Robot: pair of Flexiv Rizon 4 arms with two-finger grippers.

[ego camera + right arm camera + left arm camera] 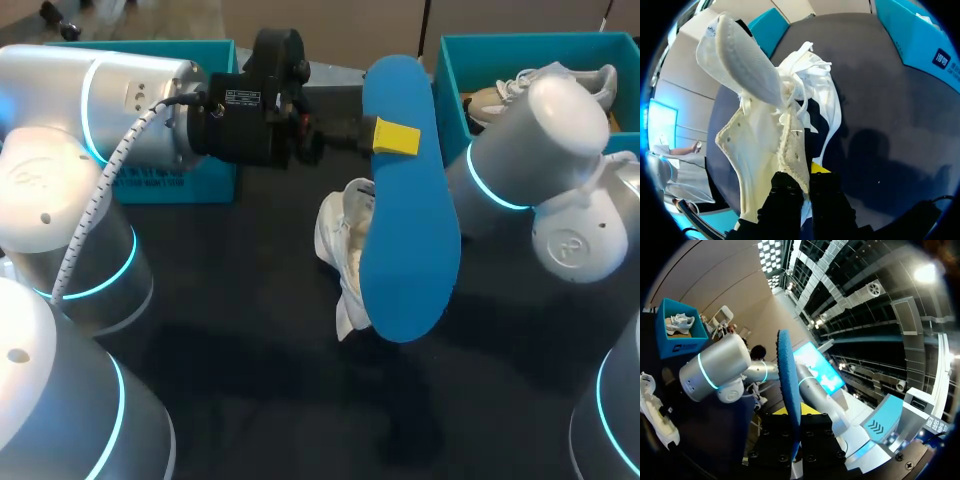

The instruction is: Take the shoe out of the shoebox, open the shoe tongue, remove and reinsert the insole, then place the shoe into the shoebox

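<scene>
Insole [405,240] is out, pinched by left claw [395,138]; right claw [807,176] clamps shoe [338,235]; reinsertion, then box [530,41] at two o'clock, remain.

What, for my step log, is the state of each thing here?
insole: out of the shoe, held up in the air.
shoe: unboxed, tongue lifted open.
left gripper: shut on the insole.
right gripper: shut on the shoe's side edge.
right shoebox: open, second shoe inside.
left shoebox: lidless, inside hidden.
</scene>
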